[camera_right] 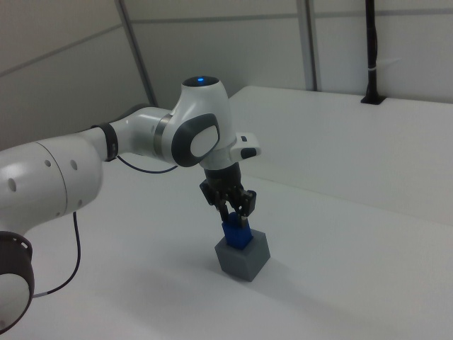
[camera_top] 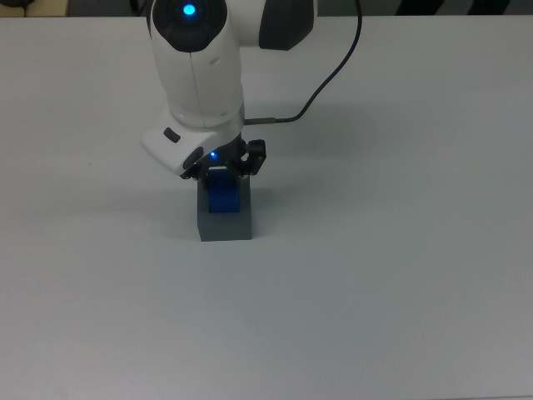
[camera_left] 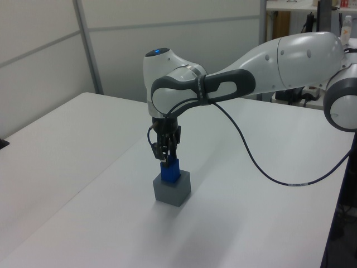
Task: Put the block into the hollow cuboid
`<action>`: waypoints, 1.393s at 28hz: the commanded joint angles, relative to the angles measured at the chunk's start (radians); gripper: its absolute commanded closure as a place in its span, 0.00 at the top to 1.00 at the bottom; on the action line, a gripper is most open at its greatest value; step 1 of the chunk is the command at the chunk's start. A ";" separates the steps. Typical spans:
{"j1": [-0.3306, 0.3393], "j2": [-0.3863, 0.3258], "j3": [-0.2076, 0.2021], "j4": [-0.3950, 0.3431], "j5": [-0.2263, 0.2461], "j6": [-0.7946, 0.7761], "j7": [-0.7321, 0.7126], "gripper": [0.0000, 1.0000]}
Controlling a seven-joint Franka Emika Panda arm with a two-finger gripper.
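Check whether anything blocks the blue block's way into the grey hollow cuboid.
Nothing visible does. The block hangs from the gripper with its lower end already inside the hollow cuboid, and the white table around them shows no other object.

Looks like a robotics lab or test cell; large plain white table [camera_left: 67,145] bearing a white robot arm [camera_left: 268,67] with a trailing black cable [camera_left: 251,159]; pale partition panels [camera_left: 50,61] around it; cluttered bench [camera_left: 301,8] beyond.
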 commanded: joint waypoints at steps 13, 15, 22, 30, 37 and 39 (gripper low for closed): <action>0.002 -0.069 -0.002 -0.018 -0.002 0.003 -0.012 1.00; -0.004 -0.138 -0.004 -0.067 -0.002 0.000 -0.009 1.00; -0.003 -0.334 -0.004 -0.191 -0.048 -0.083 0.089 1.00; 0.002 -0.450 0.002 -0.240 -0.122 -0.229 0.078 1.00; -0.009 -0.485 -0.002 -0.250 -0.125 -0.250 0.017 1.00; -0.012 -0.486 -0.006 -0.248 -0.120 -0.250 0.015 1.00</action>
